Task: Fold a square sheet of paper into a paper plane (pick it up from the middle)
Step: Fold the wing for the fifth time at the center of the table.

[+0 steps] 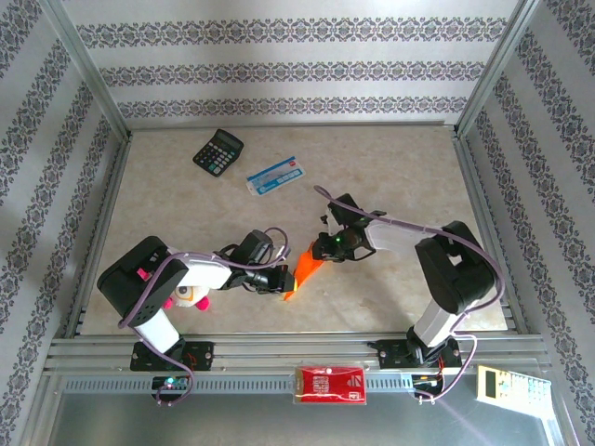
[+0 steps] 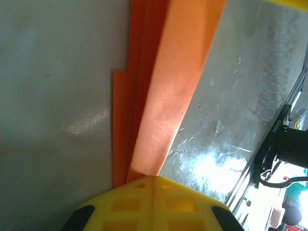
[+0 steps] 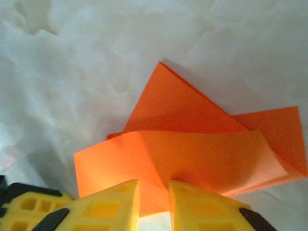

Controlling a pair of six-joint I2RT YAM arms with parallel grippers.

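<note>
The bright orange square sheet of paper (image 1: 302, 271) lies at the table's middle, folded into a narrow, layered wedge like a paper plane. In the left wrist view its long folded layers (image 2: 168, 96) run away from my left gripper (image 2: 153, 178), whose yellow jaws are pressed together on the paper's near end. My left gripper (image 1: 282, 282) is at the wedge's lower left. My right gripper (image 1: 322, 248) is at its upper right end. In the right wrist view a raised flap (image 3: 192, 144) stands in front of my right gripper (image 3: 154, 185). Its jaws are slightly apart, with a fold of paper in the gap.
A black calculator (image 1: 218, 150) and a blue-and-white flat packet (image 1: 276, 175) lie at the back of the table. A red packet (image 1: 330, 383) sits on the front rail between the arm bases. A pale keypad device (image 1: 507, 383) lies at the front right. Metal frame rails border the table.
</note>
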